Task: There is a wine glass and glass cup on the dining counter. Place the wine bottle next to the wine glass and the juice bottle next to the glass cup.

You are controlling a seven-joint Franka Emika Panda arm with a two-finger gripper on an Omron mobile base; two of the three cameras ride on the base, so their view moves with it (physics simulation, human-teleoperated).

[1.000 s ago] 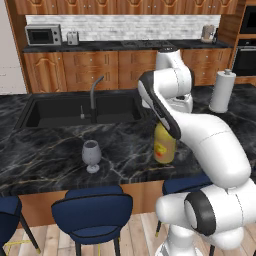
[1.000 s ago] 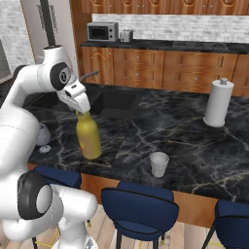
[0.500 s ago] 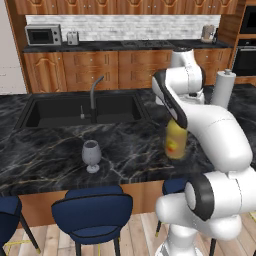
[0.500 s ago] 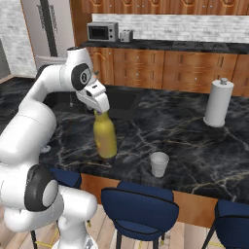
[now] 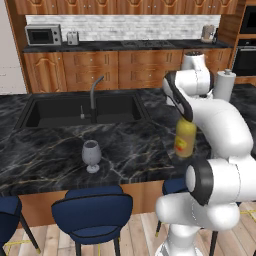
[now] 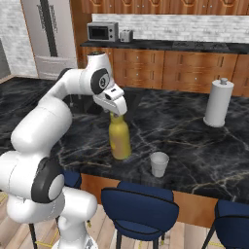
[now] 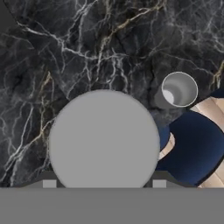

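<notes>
My gripper (image 6: 115,112) is shut on the neck of the juice bottle (image 6: 119,142), a stout yellow bottle held upright low over the dining counter (image 6: 185,131). Whether its base touches the marble I cannot tell. The glass cup (image 6: 158,164) stands a short way to the bottle's right, near the counter's front edge. In the hand view the bottle's grey cap (image 7: 104,140) sits between my fingers, with the glass cup (image 7: 178,89) beyond it. The wine glass (image 5: 91,155) stands further left on the counter, well away from the juice bottle (image 5: 185,139) and my gripper (image 5: 186,119). The wine bottle is out of view.
A sunken sink (image 5: 75,107) with a tap (image 5: 94,95) lies behind the wine glass. A paper towel roll (image 6: 217,102) stands at the back right of the counter. Blue stools (image 6: 138,206) line the counter's front edge.
The arm has carried the juice bottle to the right along the counter, closer to the glass cup. The grip on the bottle has held. The wine glass and the cup have not moved.
</notes>
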